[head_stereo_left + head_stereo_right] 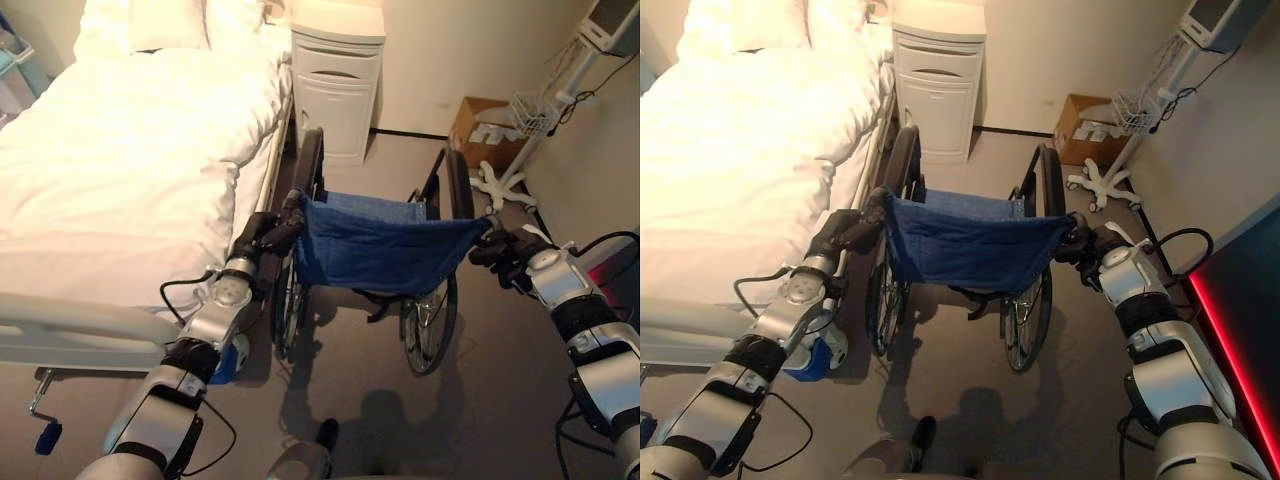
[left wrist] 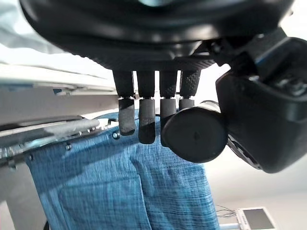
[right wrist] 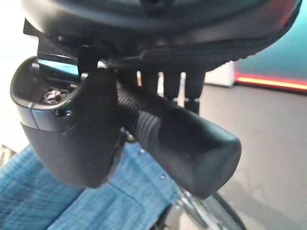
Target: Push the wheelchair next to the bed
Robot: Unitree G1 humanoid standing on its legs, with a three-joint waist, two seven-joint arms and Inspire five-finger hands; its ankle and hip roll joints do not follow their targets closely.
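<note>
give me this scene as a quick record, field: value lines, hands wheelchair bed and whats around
left hand: curled round the wheelchair's left push handle
right hand: curled round the right push handle
wheelchair: blue fabric back towards the robot, standing alongside the bed
bed: white bedding, to the robot's left
cabinet: white, at the head of the bed, beyond the wheelchair
cardboard box: on the floor by the far wall
wheeled stand: white, to the right of the wheelchair
</note>
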